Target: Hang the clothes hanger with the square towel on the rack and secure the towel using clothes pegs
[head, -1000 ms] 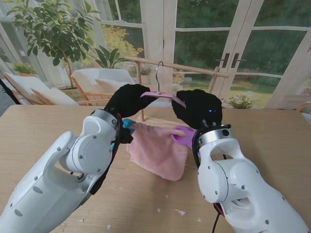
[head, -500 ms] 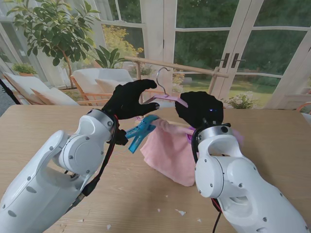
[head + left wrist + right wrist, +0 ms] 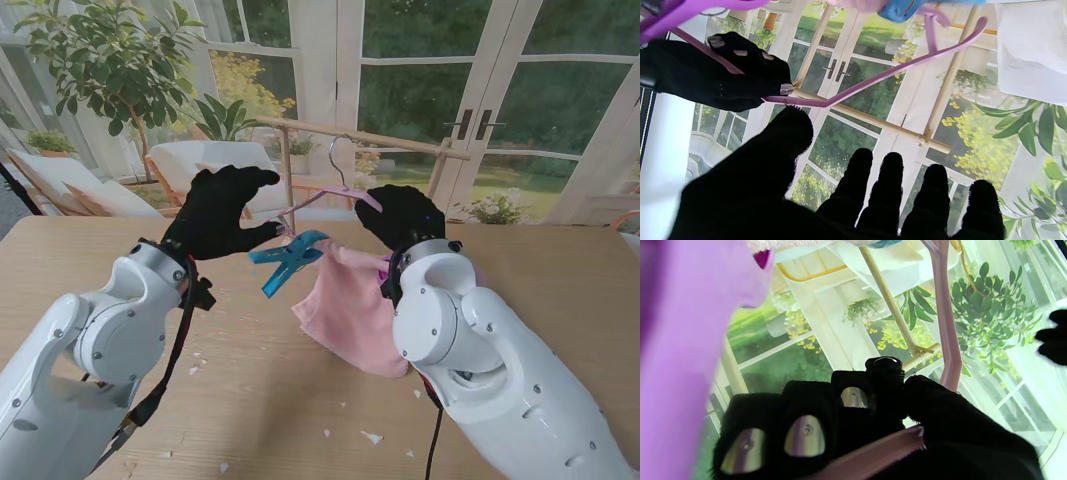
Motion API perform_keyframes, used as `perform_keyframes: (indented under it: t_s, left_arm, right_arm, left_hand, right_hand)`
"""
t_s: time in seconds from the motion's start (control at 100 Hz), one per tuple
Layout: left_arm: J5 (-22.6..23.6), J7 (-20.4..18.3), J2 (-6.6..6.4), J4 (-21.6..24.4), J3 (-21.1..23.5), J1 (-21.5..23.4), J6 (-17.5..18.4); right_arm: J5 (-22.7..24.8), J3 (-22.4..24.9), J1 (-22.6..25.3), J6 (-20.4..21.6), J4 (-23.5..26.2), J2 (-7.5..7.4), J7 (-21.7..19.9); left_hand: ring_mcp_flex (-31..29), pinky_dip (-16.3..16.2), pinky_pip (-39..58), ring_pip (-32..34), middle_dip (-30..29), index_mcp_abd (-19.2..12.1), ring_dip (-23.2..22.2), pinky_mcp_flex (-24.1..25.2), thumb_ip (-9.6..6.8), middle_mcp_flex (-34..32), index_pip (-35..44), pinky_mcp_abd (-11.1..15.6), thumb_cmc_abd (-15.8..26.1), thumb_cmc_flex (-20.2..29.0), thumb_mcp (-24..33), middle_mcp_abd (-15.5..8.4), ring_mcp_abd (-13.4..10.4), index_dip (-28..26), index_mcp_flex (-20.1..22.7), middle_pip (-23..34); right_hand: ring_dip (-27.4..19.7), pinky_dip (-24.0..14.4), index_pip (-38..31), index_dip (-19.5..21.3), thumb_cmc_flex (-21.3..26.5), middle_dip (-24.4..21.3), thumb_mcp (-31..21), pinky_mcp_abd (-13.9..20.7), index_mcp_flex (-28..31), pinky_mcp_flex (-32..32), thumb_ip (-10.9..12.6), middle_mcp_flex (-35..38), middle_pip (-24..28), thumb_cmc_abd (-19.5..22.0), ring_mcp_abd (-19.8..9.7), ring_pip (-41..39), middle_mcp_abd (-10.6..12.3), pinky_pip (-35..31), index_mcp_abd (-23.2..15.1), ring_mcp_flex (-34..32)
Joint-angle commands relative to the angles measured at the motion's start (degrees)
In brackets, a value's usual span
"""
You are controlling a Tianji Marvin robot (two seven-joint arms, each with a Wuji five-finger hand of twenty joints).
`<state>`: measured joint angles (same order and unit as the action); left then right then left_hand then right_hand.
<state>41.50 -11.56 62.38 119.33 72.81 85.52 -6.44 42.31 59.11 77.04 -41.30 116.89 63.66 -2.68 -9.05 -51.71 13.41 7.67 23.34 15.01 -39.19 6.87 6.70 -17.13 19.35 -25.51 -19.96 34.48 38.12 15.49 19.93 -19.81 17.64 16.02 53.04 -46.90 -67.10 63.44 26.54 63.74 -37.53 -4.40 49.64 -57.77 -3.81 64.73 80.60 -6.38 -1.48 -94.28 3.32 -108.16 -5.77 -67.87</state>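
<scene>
Black-gloved right hand (image 3: 400,215) is closed around the pink hanger (image 3: 345,192) near its shoulder and lifts it so the metal hook (image 3: 338,150) comes close to the wooden rack (image 3: 360,137). Pink towel (image 3: 345,305) hangs from it above the worktop (image 3: 560,270), with a blue peg (image 3: 288,260) clipped on. Left hand (image 3: 215,212) is beside, fingers spread, holding nothing, probably to steady the hanger.

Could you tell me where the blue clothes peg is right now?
In the stand's view the blue clothes peg is clipped on the pink towel's left edge, lifted off the table, between the left hand and the right hand.
</scene>
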Motion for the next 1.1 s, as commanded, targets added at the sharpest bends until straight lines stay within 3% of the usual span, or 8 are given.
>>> perform_keyframes:
  t_s: [0.0, 0.17, 0.3, 0.43, 0.73, 1.09]
  left_arm:
    - [0.1, 0.9, -0.53, 0.0, 0.9, 2.3, 0.2]
    - [2.5, 3.8, -0.45, -0.4, 4.8, 7.1, 4.6]
    - [3.6, 5.0, -0.42, -0.5, 6.6, 9.7, 6.6]
    - [4.4, 6.2, -0.37, -0.6, 7.6, 11.7, 8.3]
    - [5.2, 6.6, -0.42, -0.6, 8.8, 13.3, 10.0]
    - [5.8, 6.9, -0.45, -1.4, 8.9, 13.8, 10.2]
  right_arm:
    - [-0.9, 0.2, -0.9, 0.3, -1.1, 1.23, -0.6]
    - [-7.1, 0.1, -3.6, 0.4, -4.8, 2.45, 1.8]
    - [-11.6, 0.1, -5.7, 0.8, -7.8, 3.6, 4.0]
    - [-16.8, 0.4, -7.7, 0.6, -10.4, 4.69, 5.3]
    - [-23.1, -0.2, -12.0, -0.2, -16.7, 6.6, 7.5]
    - [-29.7, -0.3, -14.7, -3.3, -20.5, 8.6, 9.1]
  left_hand:
    - [2.4, 0.1, -2.2, -1.4, -0.7, -0.8, -0.1, 1.5, -1.54, 1.4, -1.8, 2.0, 1.9, 0.2, -0.8, -0.4, -1.1, 0.9, 1.3, -1.3]
    - [2.9, 1.3, -3.0, -1.6, -1.0, -1.3, 0.3, 1.3, -1.56, 1.4, -2.8, 2.3, 2.0, 0.3, -1.0, -0.6, -1.5, 1.4, 1.8, -1.8]
    - [3.5, 4.3, -4.5, -1.8, -1.4, -1.5, 1.0, 0.7, -1.61, 1.5, -3.6, 2.7, 2.3, 0.5, -1.3, -0.6, -1.8, 1.7, 2.1, -2.5]
    - [3.5, 5.0, -4.6, -1.8, -1.3, -1.5, 1.2, 0.7, -1.65, 1.3, -3.7, 2.6, 2.6, 0.4, -1.4, -0.6, -1.9, 1.8, 2.1, -2.4]
    - [3.7, 6.3, -4.8, -1.7, -1.2, -1.4, 1.4, 0.6, -1.69, 1.1, -3.6, 2.5, 2.8, 0.2, -1.5, -0.5, -2.0, 1.6, 2.5, -2.3]
    - [3.6, 7.3, -4.7, -1.7, -0.8, -1.6, 1.4, 0.6, -1.71, 0.0, -3.4, 2.6, 2.8, 0.1, -1.5, 0.3, -2.1, 1.5, 2.9, -1.7]
  right_hand:
    - [-0.2, 0.5, -1.5, 1.4, -0.7, 1.0, 0.1, 4.7, 0.6, -1.6, 2.1, 0.7, 3.1, 3.2, 0.0, -3.9, -0.8, -10.4, 0.3, -1.8]
    - [-0.1, 0.5, -1.6, 1.4, -0.9, 1.0, 0.1, 4.4, 0.7, -1.3, 1.9, 0.7, 3.3, 3.2, 0.1, -3.9, -0.9, -10.4, 0.2, -1.8]
    - [0.0, 0.4, -1.6, 1.3, -1.0, 0.9, -0.1, 4.2, 0.9, -1.1, 1.8, 0.7, 3.4, 3.0, 0.3, -3.9, -1.2, -10.3, 0.3, -1.7]
    - [0.2, 0.1, -1.6, 1.3, -1.0, 0.9, -0.2, 3.7, 0.9, -0.5, 1.7, 0.5, 3.5, 2.9, 0.9, -3.9, -1.7, -10.3, 0.5, -1.4]
    - [0.5, -0.7, -1.7, 1.2, -1.0, 0.8, -0.4, 3.2, 1.1, -0.2, 1.6, 0.5, 3.7, 2.5, 1.6, -3.9, -2.1, -10.0, 0.8, -1.2]
    - [0.8, -1.3, -1.7, 1.1, -0.9, 0.6, -0.3, 2.8, 1.1, 0.0, 1.5, 0.3, 3.9, 2.6, 2.0, -3.8, -2.5, -9.8, 1.0, -1.0]
